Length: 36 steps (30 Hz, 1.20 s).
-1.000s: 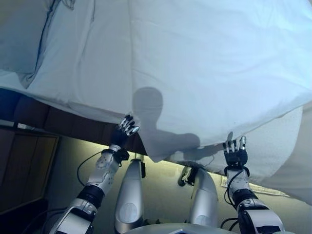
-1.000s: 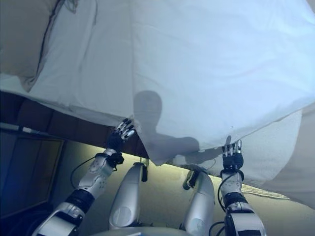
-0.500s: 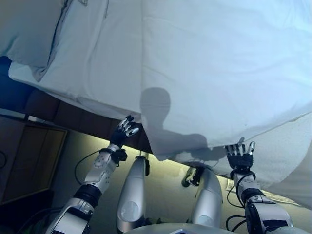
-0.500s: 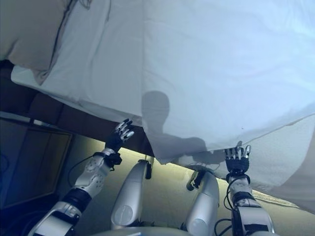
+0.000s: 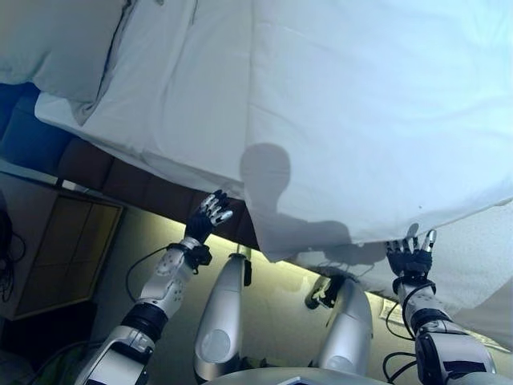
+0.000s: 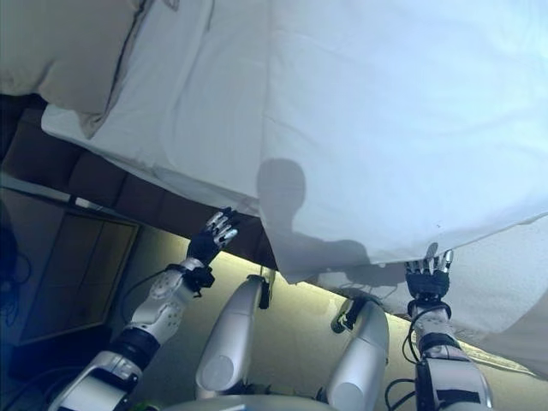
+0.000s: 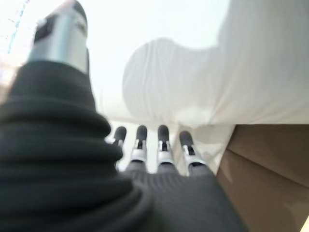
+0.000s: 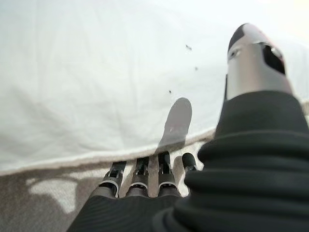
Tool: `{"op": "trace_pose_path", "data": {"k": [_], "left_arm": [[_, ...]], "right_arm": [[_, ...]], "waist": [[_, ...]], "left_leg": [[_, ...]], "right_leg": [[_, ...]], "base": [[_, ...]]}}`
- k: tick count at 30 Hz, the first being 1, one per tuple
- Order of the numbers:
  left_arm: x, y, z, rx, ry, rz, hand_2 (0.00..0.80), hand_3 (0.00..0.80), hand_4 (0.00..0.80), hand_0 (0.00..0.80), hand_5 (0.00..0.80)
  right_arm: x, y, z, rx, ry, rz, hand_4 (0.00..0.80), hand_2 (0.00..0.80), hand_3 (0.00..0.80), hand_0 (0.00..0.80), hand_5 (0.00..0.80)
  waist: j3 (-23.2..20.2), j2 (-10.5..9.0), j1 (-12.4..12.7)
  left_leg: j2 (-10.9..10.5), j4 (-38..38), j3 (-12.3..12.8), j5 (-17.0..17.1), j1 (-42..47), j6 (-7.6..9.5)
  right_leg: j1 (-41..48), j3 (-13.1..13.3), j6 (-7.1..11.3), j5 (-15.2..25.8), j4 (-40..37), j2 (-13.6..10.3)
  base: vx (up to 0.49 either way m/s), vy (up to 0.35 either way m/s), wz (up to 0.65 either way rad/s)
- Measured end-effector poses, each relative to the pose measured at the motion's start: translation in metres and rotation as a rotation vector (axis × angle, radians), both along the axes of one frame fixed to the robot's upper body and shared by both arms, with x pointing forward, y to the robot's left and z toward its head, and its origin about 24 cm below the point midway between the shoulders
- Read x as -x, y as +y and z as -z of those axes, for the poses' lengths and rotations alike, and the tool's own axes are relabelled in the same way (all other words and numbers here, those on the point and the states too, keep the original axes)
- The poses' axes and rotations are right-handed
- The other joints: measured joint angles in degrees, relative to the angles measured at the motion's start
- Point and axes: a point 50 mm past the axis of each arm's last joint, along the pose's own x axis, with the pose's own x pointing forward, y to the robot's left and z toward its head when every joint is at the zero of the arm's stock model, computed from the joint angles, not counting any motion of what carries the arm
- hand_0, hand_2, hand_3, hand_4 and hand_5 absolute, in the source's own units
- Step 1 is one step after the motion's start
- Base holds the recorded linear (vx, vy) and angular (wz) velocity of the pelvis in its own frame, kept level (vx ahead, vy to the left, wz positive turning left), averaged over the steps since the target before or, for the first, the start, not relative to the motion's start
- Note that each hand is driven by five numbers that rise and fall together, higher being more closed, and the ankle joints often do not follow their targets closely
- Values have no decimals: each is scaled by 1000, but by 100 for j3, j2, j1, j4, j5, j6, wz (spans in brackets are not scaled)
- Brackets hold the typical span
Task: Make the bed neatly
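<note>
I have the white fabric duvet (image 5: pixel 369 120) spread over the bed, its near edge hanging just past my 2 hands. My left hand (image 5: pixel 207 218) and right hand (image 5: pixel 410 255) both hover below that hem with fingers straight, holding nothing. I judge the duvet light, soft and floppy, best pinched along the hem near each hand. A pale pillow (image 5: pixel 56 40) is cut off at the frame's corner; the far side is out of view.

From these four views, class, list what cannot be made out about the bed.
- Far side of the duvet: cut off by the eye views' top edge.
- Pillow: cut off at the corner.
- Mattress top: mostly hidden under the duvet.
- Left hand thumb: blurred in its wrist view.
</note>
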Motion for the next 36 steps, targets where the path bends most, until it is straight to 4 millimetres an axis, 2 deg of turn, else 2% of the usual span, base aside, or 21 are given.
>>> {"op": "trace_pose_path", "data": {"k": [1,3,4,7,8,9,10,14,18,22,24,30,34,36], "left_arm": [[0,0,1,0,5,3,0,0,0,0,0],[1,0,2,-1,15,6,0,0,0,0,0],[1,0,2,-2,16,6,0,0,0,0,0],[2,2,4,-8,26,12,0,0,0,0,0],[4,2,6,-9,37,12,0,0,0,0,0],[6,2,8,-11,50,15,0,0,0,0,0],[7,2,10,-15,58,18,0,0,0,0,0],[8,6,11,-36,63,22,0,0,0,0,0],[15,7,18,-44,89,25,0,0,0,0,0],[17,5,20,-48,100,36,0,0,0,0,0],[17,4,20,-47,102,39,0,0,0,0,0],[21,6,25,-53,133,13,0,0,0,0,0],[33,11,39,-91,197,-25,0,0,0,0,0],[40,13,45,-168,212,-38,0,0,0,0,0]], "right_arm": [[0,0,0,-1,0,-3,0,0,0,0,0],[-1,0,-1,-1,-9,-13,122,122,122,122,122],[-1,-1,-2,1,-16,-16,348,348,348,348,348],[1,0,0,-7,-13,-23,612,612,612,612,612],[1,0,0,-9,-13,-25,728,728,728,728,728],[2,-1,0,-10,-11,-25,781,781,781,781,781],[4,-1,2,-13,-4,-21,800,800,800,800,800],[10,-2,6,-38,11,-3,800,800,800,800,800],[8,2,8,-59,25,-1,800,800,800,800,800],[11,6,13,-57,41,-2,800,800,800,800,800],[12,6,13,-8,60,-18,800,800,800,800,800],[11,10,13,201,128,-141,800,800,800,800,800],[4,29,9,324,161,-279,800,800,800,800,800],[-4,44,6,388,174,-362,800,800,800,800,800]], "waist": [[-2,-3,13],[-7,-19,24],[-18,-41,24],[-77,-147,35],[-92,-157,36],[-98,-154,37],[-122,-198,29],[-180,-285,162],[-194,-290,170],[-241,-349,167],[-267,-360,166],[-457,-429,195],[-690,-480,284],[-773,-505,296]], "left_leg": [[-1,-2,-1,-2,48,-2],[-3,-27,10,-5,173,-8],[-4,-61,20,2,216,3],[-6,-84,26,56,255,47],[-3,13,20,42,256,42],[-4,51,27,-13,273,14],[-30,47,65,-33,297,29],[-52,-41,91,-26,410,59],[-51,-161,169,23,488,125],[-49,-351,228,108,538,113],[-16,-499,312,145,707,151],[-1,-1028,321,248,1298,97],[19,-1422,314,340,1791,100],[22,-1607,317,373,2035,96]], "right_leg": [[69,-18,18,-6,-10,-13],[231,-80,48,-22,-28,-62],[283,-108,41,-34,-49,-81],[384,-206,51,-61,-79,-136],[408,-211,70,-84,-68,-152],[462,-205,126,-74,-39,-160],[509,-185,200,-39,-48,-188],[618,-157,178,-24,-69,-243],[676,-180,133,-63,-108,-284],[683,-191,163,-36,-176,-290],[832,-258,181,-23,-258,-308],[1409,-428,219,-2,-607,-242],[1834,-503,223,1,-903,-118],[2038,-530,238,9,-1033,-70]], "base": [[103,-6,9],[52,-20,12],[5,-35,16],[78,-38,15],[120,-23,-2],[99,-8,-6],[82,2,2],[26,2,8],[-10,0,6],[3,10,3],[37,7,5],[117,-17,2],[129,-21,-9],[107,-8,-8]]}}
